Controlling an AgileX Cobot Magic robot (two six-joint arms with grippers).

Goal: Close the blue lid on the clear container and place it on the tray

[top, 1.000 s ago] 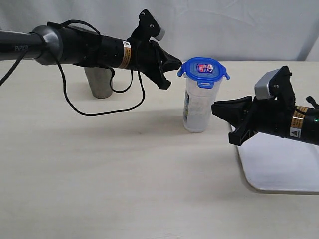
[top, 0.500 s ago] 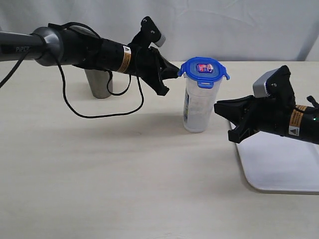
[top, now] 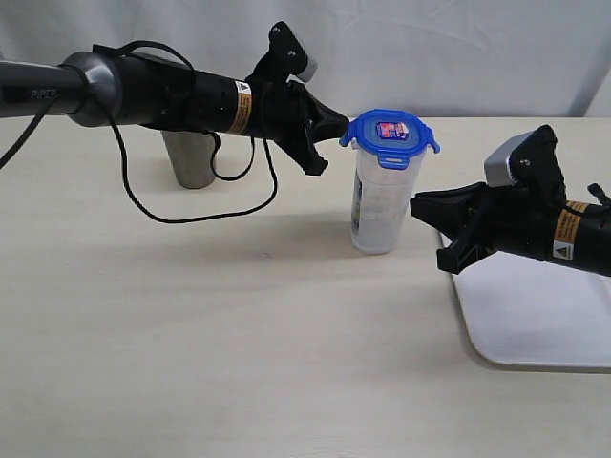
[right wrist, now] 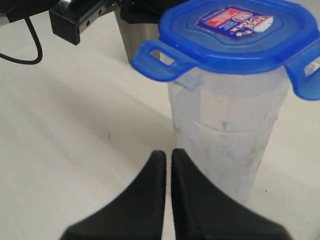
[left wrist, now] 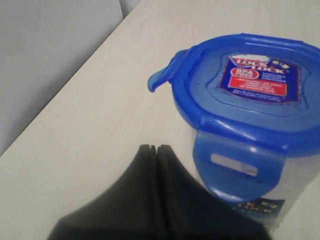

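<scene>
Left hand, fingers pressed together and empty, has its tip just beside a raised flap of the rounded-square blue plastic lid. The lid sits on the tall clear plastic container, upright on the counter beside the flat white tray. Right hand, also pinched together, hovers near the container's side.

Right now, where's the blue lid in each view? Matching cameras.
Exterior view: blue lid near the picture's middle, atop the clear container.
Left wrist view: lid close beyond the shut jaws, near flap folded down.
Right wrist view: lid beyond the shut jaws, two flaps sticking out.
Shared landmark: the sticker on the lid's top, seen in all three.
</scene>
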